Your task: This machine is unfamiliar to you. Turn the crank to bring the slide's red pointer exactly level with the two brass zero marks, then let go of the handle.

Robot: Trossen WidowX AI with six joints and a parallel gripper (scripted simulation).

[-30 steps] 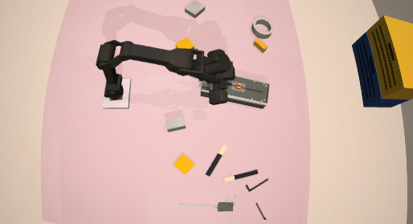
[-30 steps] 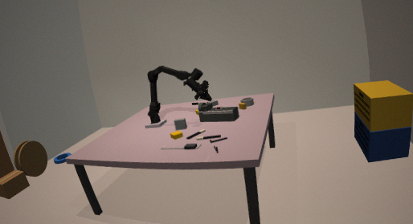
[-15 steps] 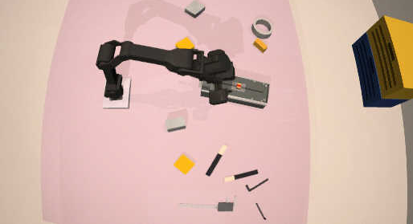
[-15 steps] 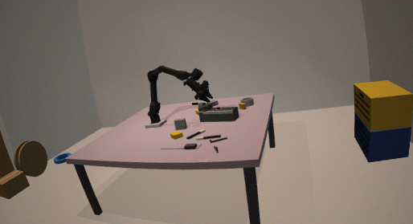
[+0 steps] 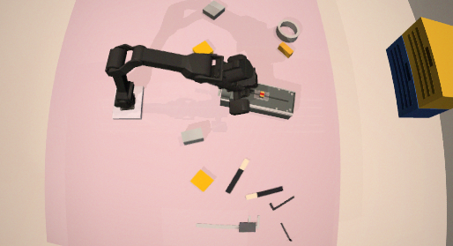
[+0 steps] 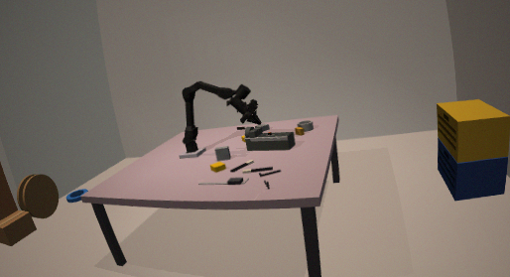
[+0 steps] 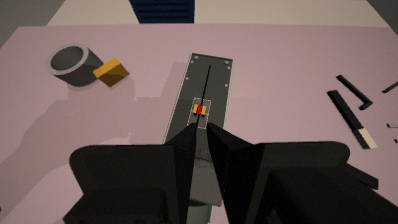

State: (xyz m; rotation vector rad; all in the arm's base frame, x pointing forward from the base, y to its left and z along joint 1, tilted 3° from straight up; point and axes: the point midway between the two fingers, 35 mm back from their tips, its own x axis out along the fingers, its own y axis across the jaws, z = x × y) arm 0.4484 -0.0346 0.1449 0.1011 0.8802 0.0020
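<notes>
The machine (image 5: pixel 275 106) (image 6: pixel 270 142) (image 7: pixel 216 82) lay toward the counter's crate-side edge, its red pointer (image 5: pixel 262 94) (image 7: pixel 199 109) between the brass marks. The gripper (image 5: pixel 240 95) (image 6: pixel 259 122) (image 7: pixel 201 127) was nearly closed; whether it grasped the crank, I couldn't tell. Beyond that edge, a yellow crate (image 5: pixel 434 65) (image 6: pixel 476 135) topped a blue one (image 5: pixel 400 80) (image 6: pixel 476 179) (image 7: pixel 166 11), contents hidden.

On the pink table, a grey ring (image 5: pixel 278 33) (image 6: pixel 305 128) (image 7: pixel 49 67) stands near a small orange block (image 5: pixel 285 49) (image 6: pixel 299 131) (image 7: pixel 112 73). A caliper (image 5: pixel 247 227) (image 6: pixel 235 181) lies flat. Two black sticks with cream ends (image 5: pixel 235 178) (image 6: pixel 240 166) (image 7: pixel 346 112) lie apart. Off the table, a yellow crate (image 5: pixel 434 56) (image 6: pixel 473 133) sits upon a blue crate (image 5: pixel 398 78) (image 6: pixel 476 178) (image 7: pixel 165 12), both slotted.
</notes>
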